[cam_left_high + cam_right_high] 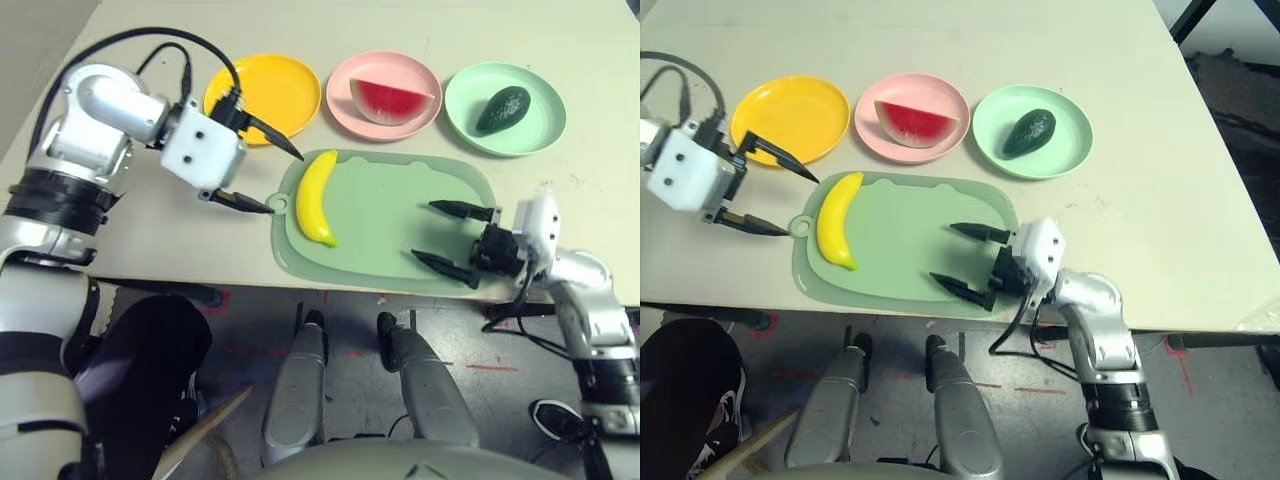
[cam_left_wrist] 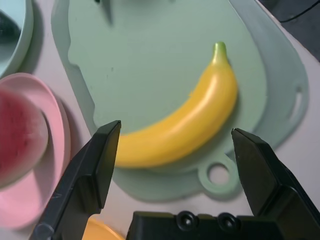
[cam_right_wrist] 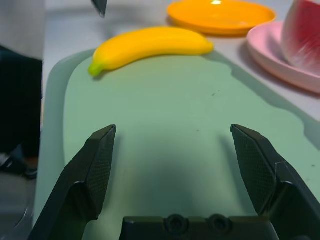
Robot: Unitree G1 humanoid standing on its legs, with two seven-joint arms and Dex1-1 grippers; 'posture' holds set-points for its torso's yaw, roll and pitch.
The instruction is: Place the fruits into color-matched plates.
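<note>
The 2 eye views look from the robot's head, forward and steeply down at the table [image 1: 120, 235], taking in the 3 plates and the cutting board [image 1: 390, 215]; the right eye sits a little further right. The left wrist view looks closely down along its fingers [image 2: 95, 170] at the banana [image 2: 185, 125] and the board's handle end. The right wrist view looks low and nearly level across the board towards the same banana. All 4 views share banana and board.
</note>
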